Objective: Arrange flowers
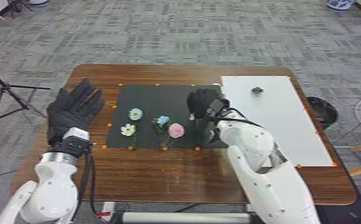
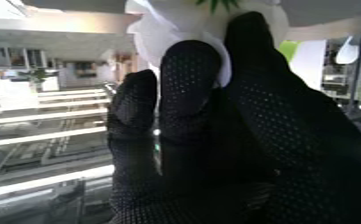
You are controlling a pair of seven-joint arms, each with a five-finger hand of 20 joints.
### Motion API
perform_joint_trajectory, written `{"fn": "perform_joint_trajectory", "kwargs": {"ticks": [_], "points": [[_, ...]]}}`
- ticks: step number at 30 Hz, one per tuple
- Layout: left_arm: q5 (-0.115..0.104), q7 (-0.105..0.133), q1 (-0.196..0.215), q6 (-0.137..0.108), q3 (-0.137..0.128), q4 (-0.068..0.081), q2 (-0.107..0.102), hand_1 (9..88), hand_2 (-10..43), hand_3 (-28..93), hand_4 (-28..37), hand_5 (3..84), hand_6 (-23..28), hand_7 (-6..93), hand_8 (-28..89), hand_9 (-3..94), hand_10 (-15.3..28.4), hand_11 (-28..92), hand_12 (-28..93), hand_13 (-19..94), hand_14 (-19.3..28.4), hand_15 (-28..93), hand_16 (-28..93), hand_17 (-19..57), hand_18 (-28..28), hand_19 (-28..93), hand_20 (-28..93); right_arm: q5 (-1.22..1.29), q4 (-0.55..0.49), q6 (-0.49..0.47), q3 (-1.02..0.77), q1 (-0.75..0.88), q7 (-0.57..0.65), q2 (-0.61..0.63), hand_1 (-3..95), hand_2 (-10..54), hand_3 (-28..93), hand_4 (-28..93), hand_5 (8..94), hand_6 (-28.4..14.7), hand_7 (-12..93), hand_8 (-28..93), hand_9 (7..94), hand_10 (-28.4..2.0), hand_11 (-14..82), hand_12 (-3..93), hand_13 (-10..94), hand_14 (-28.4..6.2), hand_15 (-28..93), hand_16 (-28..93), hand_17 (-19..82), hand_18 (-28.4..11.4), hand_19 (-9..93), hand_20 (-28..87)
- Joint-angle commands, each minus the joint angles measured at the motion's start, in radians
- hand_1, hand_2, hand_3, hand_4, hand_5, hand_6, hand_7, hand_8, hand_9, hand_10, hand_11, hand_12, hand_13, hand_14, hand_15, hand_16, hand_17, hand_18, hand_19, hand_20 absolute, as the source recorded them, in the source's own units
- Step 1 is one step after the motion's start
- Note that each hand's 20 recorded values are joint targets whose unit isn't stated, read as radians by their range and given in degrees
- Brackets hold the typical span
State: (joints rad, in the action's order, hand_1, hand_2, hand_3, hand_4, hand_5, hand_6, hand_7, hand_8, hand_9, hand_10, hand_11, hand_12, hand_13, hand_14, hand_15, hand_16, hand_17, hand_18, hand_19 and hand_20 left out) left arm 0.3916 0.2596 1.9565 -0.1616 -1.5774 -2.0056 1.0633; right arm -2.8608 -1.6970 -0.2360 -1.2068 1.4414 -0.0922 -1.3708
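My left hand point(image 1: 72, 109) is open at the table's left side, beside the black mat point(image 1: 145, 94). My right hand point(image 1: 200, 102) is over the mat's right part, close to a small bit of white. In the right wrist view, my right hand point(image 2: 190, 95) is at a white flower point(image 2: 154, 37), not yet gripped, with green at its centre. Left of that hand on the mat lie a pale blue flower point(image 1: 136, 114), a cream flower point(image 1: 128, 130), a blue flower point(image 1: 162, 120) and a pink flower point(image 1: 176, 130).
A white board point(image 1: 287, 120) lies along the right of the table point(image 1: 159, 175), with a small dark object point(image 1: 256, 90) near its far end. A dark bin point(image 1: 322, 113) stands off the right edge, and a black tripod point(image 1: 8, 90) off the left.
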Motion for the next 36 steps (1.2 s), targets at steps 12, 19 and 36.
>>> {"fn": "perform_joint_trajectory", "kwargs": {"ticks": [12, 19, 36], "points": [[-0.042, 0.028, 0.004, 0.094, -0.008, 0.018, 0.005, 25.7, 12.4, 72, -28.3, 42.7, 7.1, 12.0, -9, 34.3, 13.0, 18, 9, 26, 14.7, 22, -3, -7.2, 14.7, 35, 8, 0.012, 0.003, 0.066, 0.000, 0.011, 0.012, 0.015, 59.2, -9.5, 67, -28, 63.6, 2.0, 23, -13, 72.9, -6.8, 10.9, 33.2, 68, -1.3, 50, 48, 37, -18.4, 78, 43], [-0.036, 0.025, 0.009, 0.103, -0.014, 0.018, 0.005, 24.7, 9.5, 72, -28.3, 41.7, 6.4, 10.8, -9, 33.6, 12.6, 17, 9, 26, 14.7, 20, -2, -7.2, 14.8, 33, 9, 0.019, -0.019, 0.060, 0.004, 0.022, 0.033, 0.024, 57.1, -9.5, 68, -28, 61.3, 1.5, 20, -14, 70.2, -7.7, 15.0, 27.7, 68, -2.1, 52, 47, 37, -18.8, 78, 43], [-0.034, 0.017, -0.003, 0.077, -0.009, 0.018, 0.001, 25.9, 7.9, 72, -28.3, 41.0, 6.8, 10.4, -9, 33.4, 12.8, 16, 10, 26, 14.7, 19, -1, -7.2, 14.9, 33, 10, 0.050, -0.090, -0.002, -0.011, 0.038, 0.092, 0.040, 53.6, -9.5, 72, -28, 60.1, -0.1, 18, -13, 63.8, -10.8, 17.3, 18.7, 66, -3.9, 59, 43, 36, -19.7, 80, 44]]}}
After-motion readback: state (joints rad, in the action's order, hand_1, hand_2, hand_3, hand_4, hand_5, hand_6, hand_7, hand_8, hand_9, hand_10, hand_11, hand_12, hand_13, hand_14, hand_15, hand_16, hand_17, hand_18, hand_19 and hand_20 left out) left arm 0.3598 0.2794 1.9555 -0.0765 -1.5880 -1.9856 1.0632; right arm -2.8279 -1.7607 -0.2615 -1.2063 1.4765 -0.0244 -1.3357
